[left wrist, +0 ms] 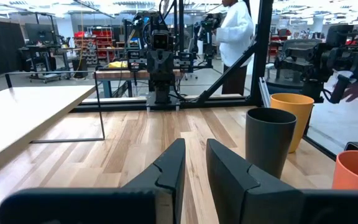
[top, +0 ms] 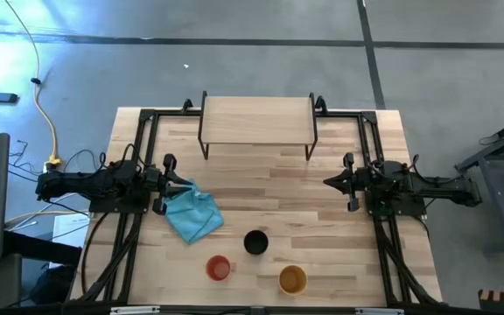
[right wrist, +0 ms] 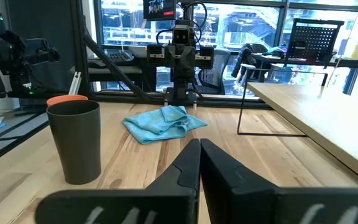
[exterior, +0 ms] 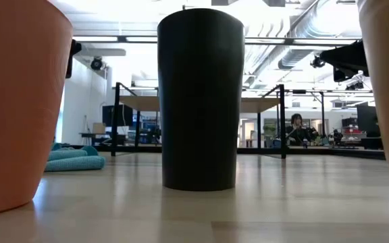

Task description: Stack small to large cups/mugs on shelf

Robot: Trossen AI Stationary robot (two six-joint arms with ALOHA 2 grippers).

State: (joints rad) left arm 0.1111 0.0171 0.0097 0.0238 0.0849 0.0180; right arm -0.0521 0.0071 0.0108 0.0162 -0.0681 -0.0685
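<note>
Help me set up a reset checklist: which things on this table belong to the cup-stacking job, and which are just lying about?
Job: red cup, black cup, yellow-orange cup, shelf.
Lying about: light blue cloth, beside the left gripper.

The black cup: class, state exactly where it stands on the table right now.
In the high view the black cup stands upright near the table's front edge, between the red cup and the yellow-orange cup, just right of the blue cloth.

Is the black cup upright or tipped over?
Upright. The black cup stands on its base on the table, walls vertical, and the high view shows its round open mouth facing up.
</note>
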